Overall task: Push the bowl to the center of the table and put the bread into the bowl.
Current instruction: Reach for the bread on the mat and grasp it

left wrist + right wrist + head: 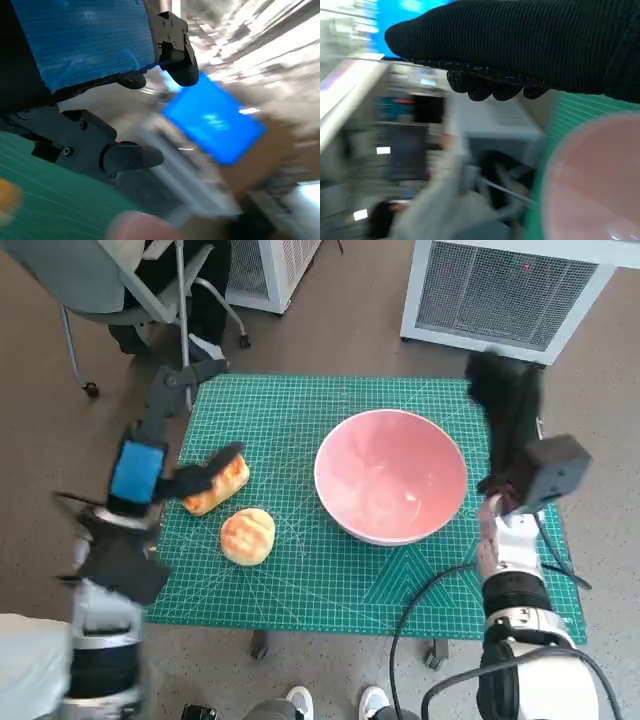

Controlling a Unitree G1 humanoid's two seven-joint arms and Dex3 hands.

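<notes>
A pink bowl sits empty on the right half of a green cutting mat — off the middle, toward the robot's right. The right hand, in its black knitted glove, hangs just beyond the bowl's far right rim; it is well above the rim, not touching it, and its fingers look curled in with nothing held, as the right wrist view also suggests. Both hands are moving raised in the air, not pushing the bowl; a push would go best with the glove set flat against the bowl's outer wall, low down, and driven steadily leftward so the bowl slides rather than tips. Two pieces of bread wait on the mat's left side — a long roll and a round bun — so the push should stop short of them. The left hand, black with blue tape over its back, hovers beside the long roll with fingers apart and nothing in them. The mat covers a small table on a brown floor; a white grilled appliance stands beyond, an office chair at the far left, and a person's shoes show at the near edge.
</notes>
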